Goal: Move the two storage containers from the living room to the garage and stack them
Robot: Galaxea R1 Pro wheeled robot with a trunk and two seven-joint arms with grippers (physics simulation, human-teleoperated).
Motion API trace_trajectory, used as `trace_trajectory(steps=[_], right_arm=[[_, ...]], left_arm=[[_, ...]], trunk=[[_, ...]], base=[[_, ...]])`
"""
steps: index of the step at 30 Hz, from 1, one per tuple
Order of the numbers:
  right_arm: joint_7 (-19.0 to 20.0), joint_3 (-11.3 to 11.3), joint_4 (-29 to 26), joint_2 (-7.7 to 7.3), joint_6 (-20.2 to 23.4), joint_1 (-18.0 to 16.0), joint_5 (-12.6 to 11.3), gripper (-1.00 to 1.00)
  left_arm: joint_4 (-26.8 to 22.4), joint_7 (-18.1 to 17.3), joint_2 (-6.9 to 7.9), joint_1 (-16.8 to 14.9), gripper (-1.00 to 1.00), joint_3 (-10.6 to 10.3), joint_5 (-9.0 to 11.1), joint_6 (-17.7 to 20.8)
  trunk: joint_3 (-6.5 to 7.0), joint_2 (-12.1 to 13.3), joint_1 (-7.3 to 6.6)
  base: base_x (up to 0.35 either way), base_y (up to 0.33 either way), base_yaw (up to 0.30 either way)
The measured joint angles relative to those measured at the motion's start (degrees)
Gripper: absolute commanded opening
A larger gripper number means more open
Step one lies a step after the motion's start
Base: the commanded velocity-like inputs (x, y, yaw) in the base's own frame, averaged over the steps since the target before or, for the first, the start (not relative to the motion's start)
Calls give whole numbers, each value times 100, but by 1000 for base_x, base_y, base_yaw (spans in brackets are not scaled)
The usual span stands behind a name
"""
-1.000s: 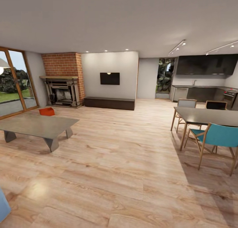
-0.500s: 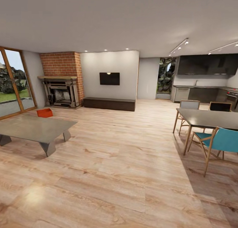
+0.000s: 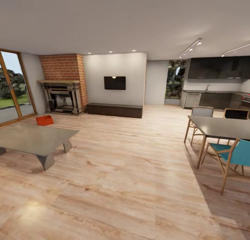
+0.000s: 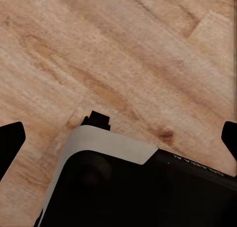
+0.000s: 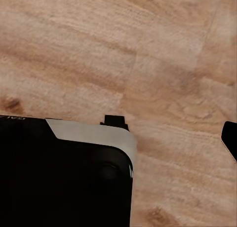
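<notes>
- One storage container, an orange-red bin, sits on the plank floor beside the low table, near the fireplace, well ahead of both grippers
- Left gripper spread wide, empty; right gripper open and empty too
- Best approach: drive toward it, skirting the table
- Bin's contents too distant to tell

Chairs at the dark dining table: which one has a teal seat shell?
The teal-shelled wooden-legged chair on the near side of the dark rectangular dining table. The two chairs on the far side differ: a grey-backed one and a dark-backed one.
</notes>
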Motion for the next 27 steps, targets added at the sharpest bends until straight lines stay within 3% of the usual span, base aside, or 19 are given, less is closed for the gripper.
trace_trajectory(steps=[27], right_arm=[[0,0,0,0,0,1,0,100]], left_arm=[[0,0,-3,0,100,-4,-30,0]], trunk=[[0,0,0]], base=[[322,0,0]])
